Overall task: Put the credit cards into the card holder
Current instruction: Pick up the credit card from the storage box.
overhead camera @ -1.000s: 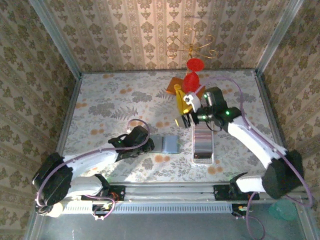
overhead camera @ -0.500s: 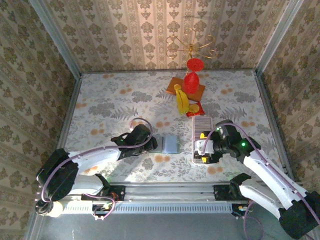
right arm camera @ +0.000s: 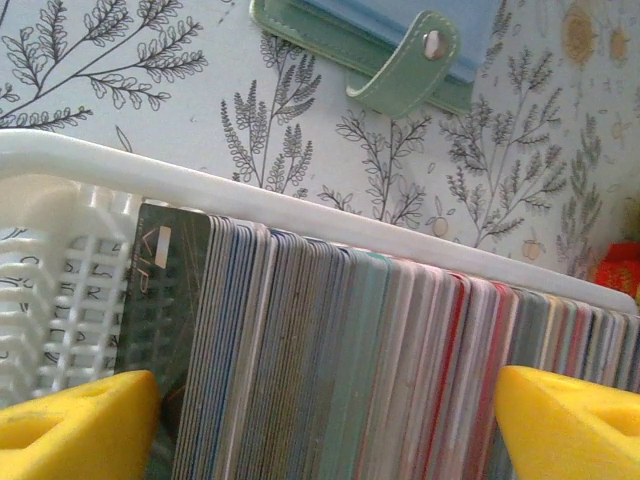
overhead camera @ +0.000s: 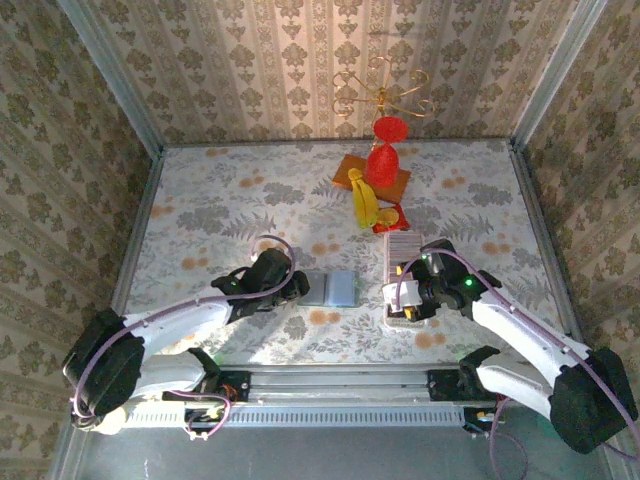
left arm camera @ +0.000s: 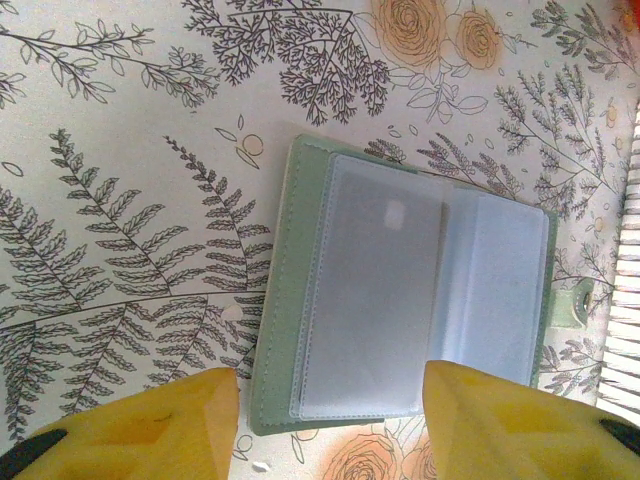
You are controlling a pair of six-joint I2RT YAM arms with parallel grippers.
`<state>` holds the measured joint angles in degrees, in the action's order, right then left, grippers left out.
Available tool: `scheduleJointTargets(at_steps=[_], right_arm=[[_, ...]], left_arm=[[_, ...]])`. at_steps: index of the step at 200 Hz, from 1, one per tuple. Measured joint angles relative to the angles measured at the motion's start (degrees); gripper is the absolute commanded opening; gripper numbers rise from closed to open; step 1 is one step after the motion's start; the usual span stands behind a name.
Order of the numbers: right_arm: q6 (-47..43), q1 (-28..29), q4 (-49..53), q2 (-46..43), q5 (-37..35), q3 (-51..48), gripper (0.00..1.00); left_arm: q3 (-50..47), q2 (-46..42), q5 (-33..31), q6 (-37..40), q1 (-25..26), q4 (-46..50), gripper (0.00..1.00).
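Both grippers are seen with jaws apart: the right gripper is poised over the white tray, its yellow fingers set either side of the upright row of credit cards. The left gripper is spread at one edge of the opened green card holder, laid flat just beside the tray.

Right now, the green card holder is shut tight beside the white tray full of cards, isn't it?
Not shut: the card holder lies open, its clear sleeves facing up, as the left wrist view shows. It does sit beside the white tray full of credit cards.
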<state>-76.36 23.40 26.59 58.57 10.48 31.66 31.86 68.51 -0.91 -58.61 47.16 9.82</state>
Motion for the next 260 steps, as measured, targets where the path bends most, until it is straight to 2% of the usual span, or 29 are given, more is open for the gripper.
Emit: scheduleJointTargets(at_steps=[20,50,111,145,186,260], right_arm=[[0.00,0.13,-0.22,0.81,0.42,-0.02,0.84],[-0.22,0.72,-0.22,1.33,0.66,-0.63,0.69],[-0.09,1.03,1.14,0.68,0.85,-1.18,0.52],[-0.13,1.14,2.47,-0.72,0.92,-1.31,0.37],[-0.26,1.20,3.98,-2.29,1.03,-1.31,0.26],[-0.24,1.25,5.40,-4.22,1.03,-1.33,0.19]], left_arm=[[-0.37,-0.13,0.07,-0.04,0.00,-0.04,0.50],[-1.01,-0.13,0.28,-0.09,0.00,-0.07,0.48],[-1.16,-0.15,0.52,-0.11,0.00,-0.07,0.46],[-1.33,-0.39,0.72,-0.28,0.00,-0.09,0.45],[-1.49,-0.46,0.85,-0.28,0.00,-0.07,0.43],[-1.49,-0.46,1.14,-0.28,0.00,-0.09,0.43]])
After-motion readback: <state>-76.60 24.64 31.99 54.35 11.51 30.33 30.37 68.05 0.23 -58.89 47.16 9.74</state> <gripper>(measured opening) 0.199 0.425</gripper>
